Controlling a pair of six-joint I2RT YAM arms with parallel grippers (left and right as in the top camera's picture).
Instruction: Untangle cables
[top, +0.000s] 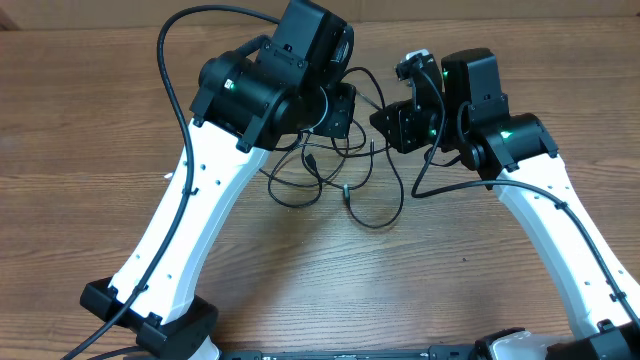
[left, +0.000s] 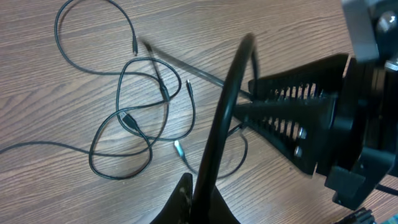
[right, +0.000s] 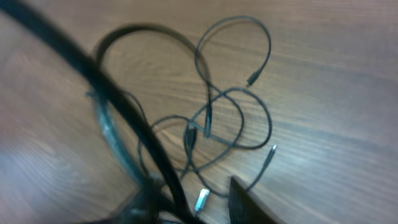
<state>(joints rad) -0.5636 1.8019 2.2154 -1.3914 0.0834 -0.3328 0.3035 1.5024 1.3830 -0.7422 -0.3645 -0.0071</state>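
The cables (top: 318, 178) lie as thin black tangled loops with small plugs on the wooden table, under and between both arms. They also show in the left wrist view (left: 134, 121) and, blurred, in the right wrist view (right: 233, 118). My left gripper (top: 342, 110) hovers over the tangle's far side, and its fingers (left: 205, 190) are shut on one black cable that rises up and away. My right gripper (top: 392, 126) faces it closely. Its fingers (right: 193, 199) stand apart, with that raised cable running between them and a silver plug (right: 202, 200) below.
The right gripper's ribbed fingers (left: 292, 118) fill the right of the left wrist view, very close to my left fingers. A thick black robot cable (top: 180, 90) arcs over the left arm. Another (top: 450, 185) loops beside the right arm.
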